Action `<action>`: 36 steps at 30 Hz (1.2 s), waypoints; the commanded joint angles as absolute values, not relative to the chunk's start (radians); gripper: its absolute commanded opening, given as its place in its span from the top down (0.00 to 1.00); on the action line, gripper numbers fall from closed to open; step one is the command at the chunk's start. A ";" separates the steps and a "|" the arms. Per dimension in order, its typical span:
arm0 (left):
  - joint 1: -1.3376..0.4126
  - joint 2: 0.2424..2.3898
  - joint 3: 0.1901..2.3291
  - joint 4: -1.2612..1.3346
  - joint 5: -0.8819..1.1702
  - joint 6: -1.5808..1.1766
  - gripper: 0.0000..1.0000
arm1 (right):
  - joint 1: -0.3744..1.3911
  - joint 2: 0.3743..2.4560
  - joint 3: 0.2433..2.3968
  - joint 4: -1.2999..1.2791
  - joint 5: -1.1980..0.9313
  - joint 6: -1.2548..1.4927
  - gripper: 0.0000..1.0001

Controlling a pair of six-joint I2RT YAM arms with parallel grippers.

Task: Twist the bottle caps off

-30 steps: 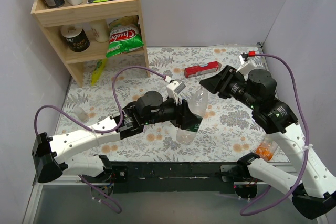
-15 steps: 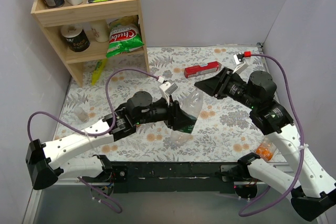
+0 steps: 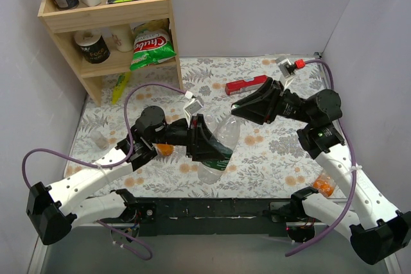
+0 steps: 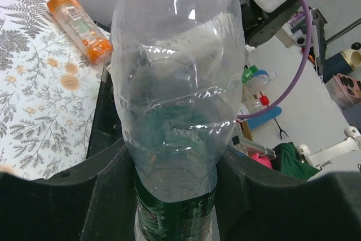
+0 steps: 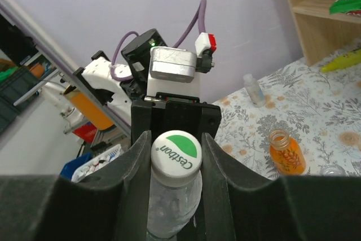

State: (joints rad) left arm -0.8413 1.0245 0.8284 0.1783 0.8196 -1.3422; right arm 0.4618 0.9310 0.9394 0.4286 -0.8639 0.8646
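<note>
My left gripper [image 3: 207,145] is shut on the clear green-labelled bottle [image 3: 218,149] and holds it tilted above the table; in the left wrist view the jaws clamp its label [image 4: 175,207]. My right gripper [image 3: 237,108] is shut on its white cap with a green mark [image 5: 176,150], one finger on each side. The short orange bottle [image 3: 165,149] stands open behind the left arm and also shows in the right wrist view [image 5: 285,152]. The clear plain bottle [image 3: 99,139] stands at the left. The slim orange bottle [image 3: 326,184] lies at the near right edge.
A red rectangular box [image 3: 247,85] lies at the back middle of the flowered cloth. A wooden shelf [image 3: 109,24] with cans, boxes and a green bag stands at the back left. Walls close in the left and right sides.
My left arm has carried the bottle left and nearer. My right gripper has followed it leftwards, staying at the bottle's top. The short orange bottle has come into view behind the left arm.
</note>
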 commanded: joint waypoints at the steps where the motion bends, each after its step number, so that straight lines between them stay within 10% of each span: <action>1: -0.834 0.979 0.836 0.270 0.861 -1.402 0.72 | 0.465 0.933 0.972 0.430 -1.005 0.751 0.99; 3: -0.834 0.962 0.836 0.200 0.766 -1.359 0.71 | 0.459 0.927 1.009 0.282 -0.915 0.726 0.86; 5: -0.834 0.960 0.854 0.081 0.707 -1.289 0.71 | 0.454 0.920 1.025 0.223 -0.859 0.710 0.48; 8: -0.834 0.986 0.922 -0.100 0.594 -1.212 0.72 | 0.453 0.904 1.055 0.112 -0.729 0.706 0.29; 18: -0.910 1.069 1.048 -0.322 0.299 -1.078 0.72 | 0.460 0.873 1.161 -0.189 -0.362 0.741 0.24; 36: -0.992 1.115 1.092 -0.362 0.140 -1.091 0.73 | 0.505 1.003 1.269 -0.456 -0.314 0.726 0.35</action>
